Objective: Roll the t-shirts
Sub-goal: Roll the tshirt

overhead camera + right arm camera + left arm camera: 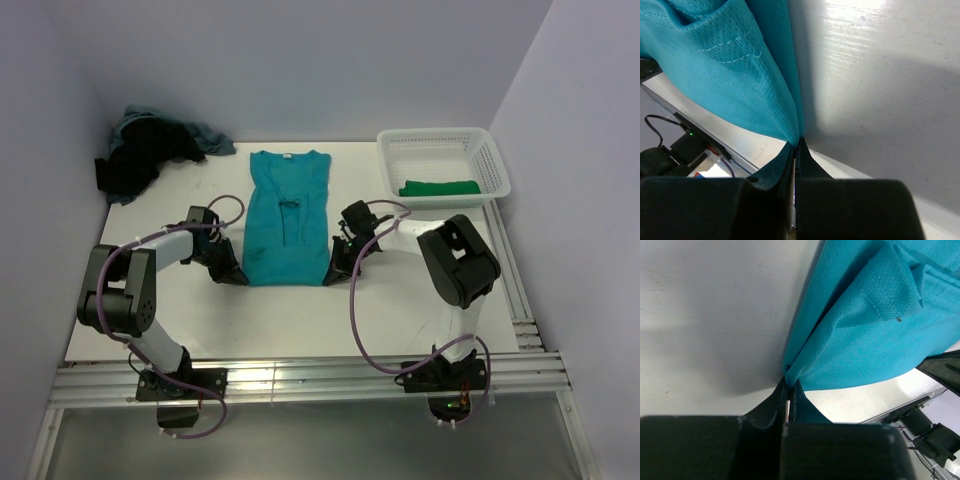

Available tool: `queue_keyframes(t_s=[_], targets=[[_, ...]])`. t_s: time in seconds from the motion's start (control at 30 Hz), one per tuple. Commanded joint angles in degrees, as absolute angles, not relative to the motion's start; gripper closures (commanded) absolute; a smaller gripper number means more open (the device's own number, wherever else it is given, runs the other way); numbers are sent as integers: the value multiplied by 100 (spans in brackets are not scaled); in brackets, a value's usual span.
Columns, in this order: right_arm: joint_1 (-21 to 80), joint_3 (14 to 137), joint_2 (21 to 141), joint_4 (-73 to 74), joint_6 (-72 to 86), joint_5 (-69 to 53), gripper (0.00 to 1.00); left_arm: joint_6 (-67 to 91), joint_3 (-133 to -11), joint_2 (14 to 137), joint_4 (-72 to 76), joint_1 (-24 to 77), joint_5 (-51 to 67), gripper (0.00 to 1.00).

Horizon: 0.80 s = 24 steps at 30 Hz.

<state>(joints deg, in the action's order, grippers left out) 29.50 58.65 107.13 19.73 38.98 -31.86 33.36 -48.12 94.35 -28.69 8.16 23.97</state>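
Both pincers, in the top view, sit at the near hem of the teal t-shirt (pixel 285 215): the left pincer (pixel 230 272) at its near left corner, the right pincer (pixel 335 273) at its near right corner. We see the shirt lying lengthwise in the middle of the surface (pixel 300 320), collar toward the far edge. A heap of dark t-shirts (pixel 150 155) lies in the far left corner. A green t-shirt (pixel 440 187) lies in the basket (pixel 445 137) at the far right corner.

From the left wrist, we see the left pincer (pixel 788 387) clamped on a bunched corner of the teal t-shirt (pixel 865 340), the cloth fanning away from the tips in loose folds.

From the right wrist, the right pincer (pixel 797 145) is likewise clamped on the teal t-shirt (pixel 740 75) at its hem corner.

We judge the mesh knit to be thin, light and limp. It should sag between the two holds and keep no shape of its own, so the corners would need to travel together with the hem kept taut. The stitched hem corners look like the best hold, since the doubled edge gives more to bite on. A shallow pinch could let the cloth slide out.
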Motion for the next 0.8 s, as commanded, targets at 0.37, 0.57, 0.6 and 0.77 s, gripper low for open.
queue_keyframes(t_s=[0.37,0.57,0.6,0.77], targets=[[2988,5985,10592,3049,3279,-3050,100,3559,-4465,9239,-3243,1142,2435,100],[2988,5950,10187,3506,3103,-3085,100,4043,-4263,8614,-3418,1265,2549,100],[2988,5941,10117,3542,3103,-3094,100,4130,-4280,8535,-3480,1283,2523,100],[2997,6116,9905,3928,3024,-3225,100,4245,-4482,8192,-3867,1292,2426,100]])
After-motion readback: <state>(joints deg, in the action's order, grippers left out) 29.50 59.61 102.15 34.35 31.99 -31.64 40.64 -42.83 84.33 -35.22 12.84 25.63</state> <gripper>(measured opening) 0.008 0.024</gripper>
